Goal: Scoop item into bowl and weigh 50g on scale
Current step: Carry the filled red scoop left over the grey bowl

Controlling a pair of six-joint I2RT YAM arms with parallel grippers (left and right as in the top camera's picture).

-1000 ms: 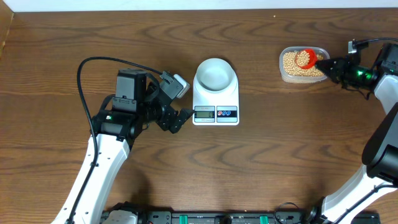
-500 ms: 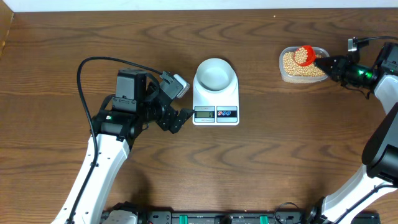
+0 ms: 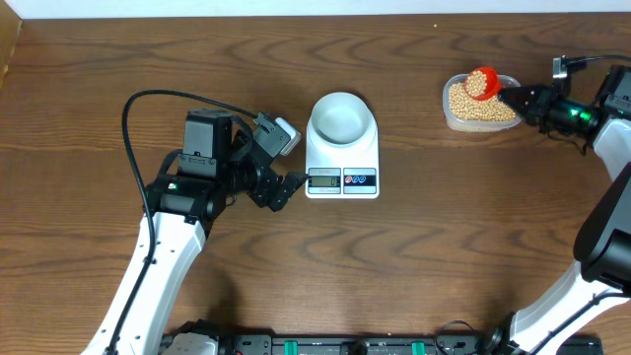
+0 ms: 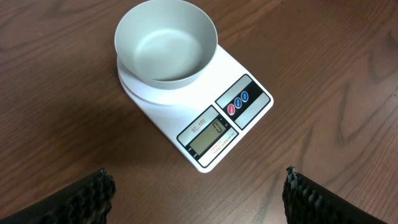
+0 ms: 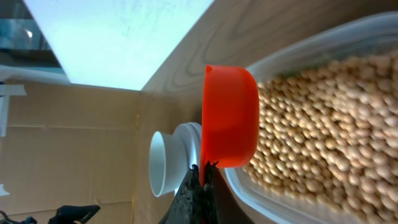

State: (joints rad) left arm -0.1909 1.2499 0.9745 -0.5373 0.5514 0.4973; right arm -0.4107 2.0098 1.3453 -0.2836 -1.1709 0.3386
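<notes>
Across the dark wood counter we see the scale and its empty bowl well apart from the tub, so our right pincer, clamped on the loaded red scoop, could spill beans crossing over, while our left pincer hangs spread wide beside the scale.

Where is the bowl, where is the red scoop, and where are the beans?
bowl (image 4: 166, 46), left wrist view, its inside bottom.
red scoop (image 5: 230, 118), right wrist view, the outer side of its cup.
beans (image 5: 317, 143), right wrist view, middle of the pile.
</notes>
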